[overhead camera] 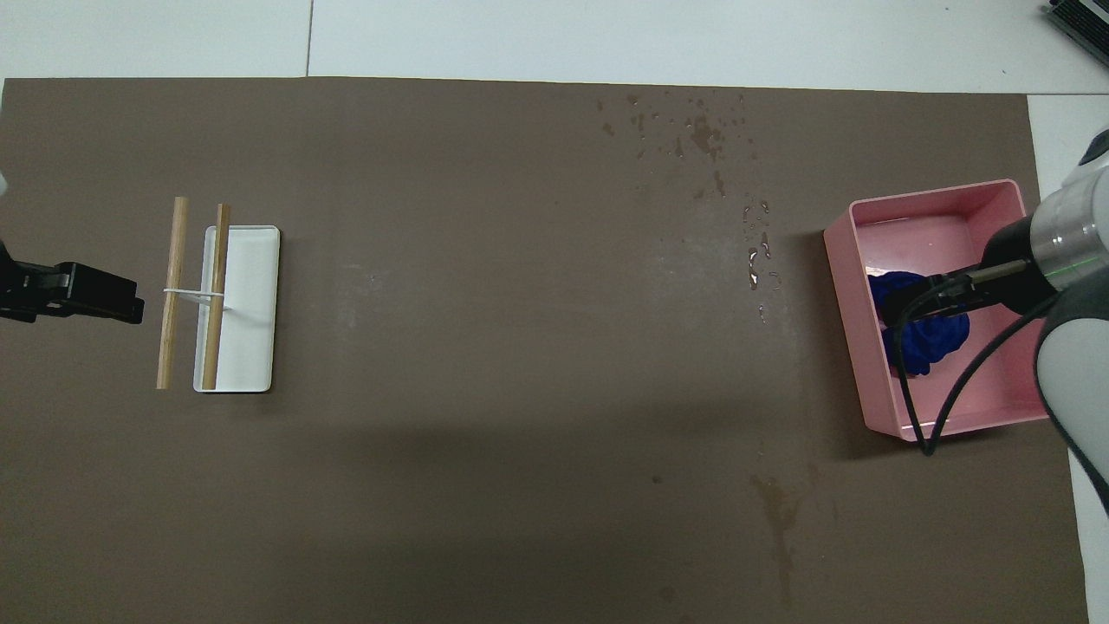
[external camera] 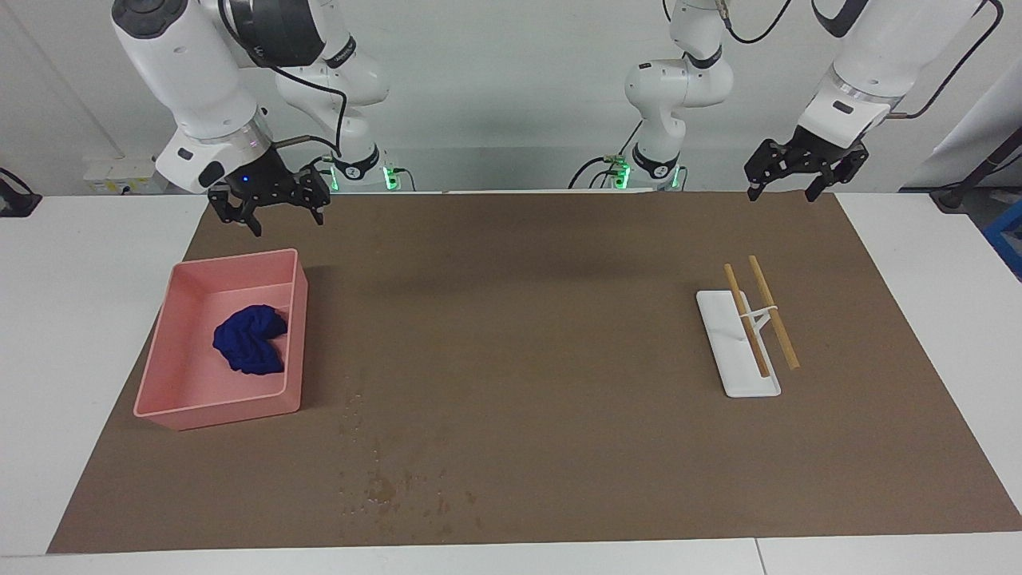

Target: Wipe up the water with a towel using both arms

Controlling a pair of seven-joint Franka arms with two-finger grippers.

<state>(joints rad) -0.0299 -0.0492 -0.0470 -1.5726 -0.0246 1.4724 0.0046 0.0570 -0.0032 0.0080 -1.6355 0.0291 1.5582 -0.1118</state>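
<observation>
The towel (external camera: pixel 249 341) (overhead camera: pixel 940 340) is a crumpled dark blue cloth lying in a pink bin (external camera: pixel 231 259) (overhead camera: pixel 845 303) at the right arm's end of the table. The water (external camera: pixel 383 483) (overhead camera: pixel 706 139) is scattered drops and damp specks on the brown mat, farther from the robots than the bin. My right gripper (external camera: pixel 271 206) hangs open roughly over the bin, well above the towel and touching nothing. In the overhead view its wrist and cable cover part of the towel. My left gripper (external camera: pixel 802 174) (overhead camera: pixel 69 293) waits open and empty over the mat's edge at the left arm's end.
A white tray (external camera: pixel 730 375) (overhead camera: pixel 251 260) at the left arm's end carries two wooden sticks (external camera: pixel 773 311) (overhead camera: pixel 173 290) tied with a white band. The brown mat (external camera: pixel 519 319) covers most of the white table. A dull streak (overhead camera: pixel 780 511) marks the mat nearer the robots.
</observation>
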